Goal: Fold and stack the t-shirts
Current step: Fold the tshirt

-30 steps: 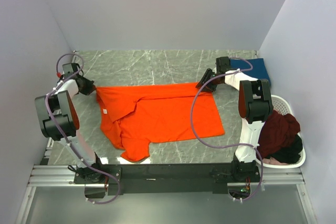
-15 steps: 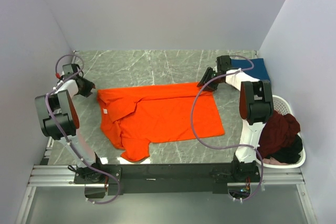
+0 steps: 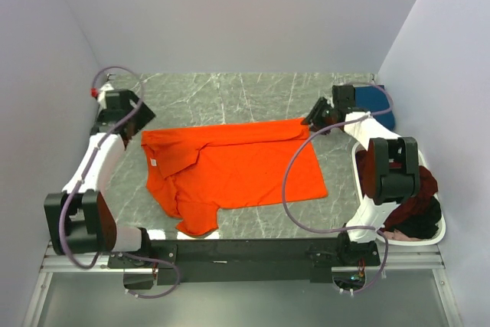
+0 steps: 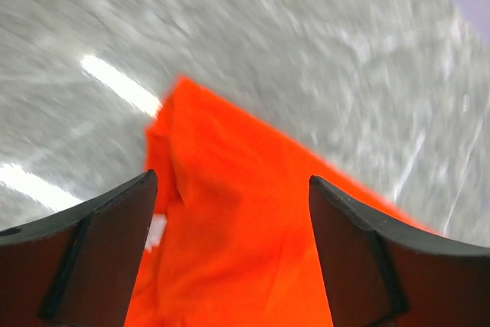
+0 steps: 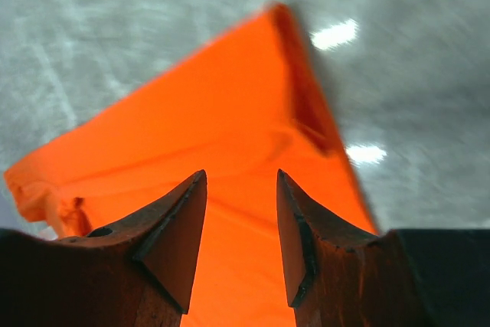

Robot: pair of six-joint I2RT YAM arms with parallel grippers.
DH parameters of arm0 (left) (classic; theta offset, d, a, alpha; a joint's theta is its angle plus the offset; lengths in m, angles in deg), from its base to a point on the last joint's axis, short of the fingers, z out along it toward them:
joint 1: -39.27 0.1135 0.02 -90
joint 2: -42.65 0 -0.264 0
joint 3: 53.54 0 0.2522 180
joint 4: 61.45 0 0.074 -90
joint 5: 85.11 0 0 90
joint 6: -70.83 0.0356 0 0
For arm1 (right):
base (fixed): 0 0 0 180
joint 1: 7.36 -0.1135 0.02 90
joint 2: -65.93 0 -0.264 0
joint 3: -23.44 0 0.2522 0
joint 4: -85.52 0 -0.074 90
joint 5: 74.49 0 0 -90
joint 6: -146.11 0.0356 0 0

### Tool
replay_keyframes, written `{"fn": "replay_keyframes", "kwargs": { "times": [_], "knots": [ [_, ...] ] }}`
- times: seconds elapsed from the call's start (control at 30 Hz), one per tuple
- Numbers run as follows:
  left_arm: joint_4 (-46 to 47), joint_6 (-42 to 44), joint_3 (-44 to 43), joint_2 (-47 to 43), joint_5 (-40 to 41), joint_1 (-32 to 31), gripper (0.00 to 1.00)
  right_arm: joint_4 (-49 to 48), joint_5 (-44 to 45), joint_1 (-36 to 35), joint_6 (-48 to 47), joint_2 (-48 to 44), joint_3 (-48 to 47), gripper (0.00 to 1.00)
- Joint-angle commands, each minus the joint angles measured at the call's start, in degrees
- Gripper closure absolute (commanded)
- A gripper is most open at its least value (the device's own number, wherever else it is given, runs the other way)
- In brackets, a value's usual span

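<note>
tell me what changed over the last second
Both grippers backed off the far corners of the orange shirt: the left gripper went mostly up, the right gripper toward the blue shirt. Both are open now. The orange shirt's far right corner sits slightly further right; otherwise it lies spread as before. The basket stayed put.

Orange t-shirt (image 3: 237, 170) on grey marble table (image 3: 230, 93)

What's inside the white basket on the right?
A maroon shirt lies over black cloth. The right arm covers part of the basket, and whatever lies beneath the pile is hidden.
</note>
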Motion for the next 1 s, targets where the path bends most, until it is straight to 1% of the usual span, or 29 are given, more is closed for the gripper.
{"fn": "replay_keyframes", "kwargs": {
  "times": [0.0, 0.03, 0.1, 0.17, 0.2, 0.33, 0.43, 0.5, 0.6, 0.97],
  "knots": [
    [-2.84, 5.93, 2.33, -4.44, 4.96, -5.69, 0.15, -3.90, -0.12, 1.93, 2.82, -1.65, 4.15, 0.52],
    [-3.02, 6.98, 2.68, -5.15, 5.05, -6.15, 0.16, -4.60, -0.65, 1.93, 3.43, -1.57, 4.59, 0.52],
    [-3.02, 7.60, 4.26, -7.26, 4.26, -9.39, 0.18, -4.26, -0.48, 1.93, 3.79, -1.22, 5.20, 0.52],
    [-2.32, 8.13, 6.63, -8.31, 3.47, -10.45, 0.18, -4.17, 1.01, 1.93, 4.93, -1.30, 6.52, 0.52],
    [-1.97, 8.22, 7.33, -9.01, 3.12, -11.15, 0.18, -4.34, 1.45, 3.41, 5.54, -1.48, 7.13, 0.52],
    [-0.56, 9.01, 10.06, -8.67, 1.71, -12.13, 0.18, -9.25, 0.23, 3.95, 9.41, -1.22, 10.04, 0.53],
    [0.49, 9.36, 11.55, -8.23, 2.50, -13.09, 0.18, -11.27, -0.82, 3.95, 11.43, -0.08, 10.57, 0.55],
    [0.32, 9.36, 11.21, -7.79, 2.32, -13.09, 0.18, -11.99, -1.09, 4.04, 12.57, 0.63, 10.74, 0.58],
    [0.23, 9.62, 10.68, -7.44, 2.94, -13.09, 0.18, -13.13, -1.18, 3.95, 13.63, 1.42, 11.01, 0.60],
    [0.14, 9.89, 10.24, -7.18, 2.85, -13.09, 0.18, -11.72, -0.21, 3.95, 14.60, 3.44, 10.92, 0.60]
  ]
}}
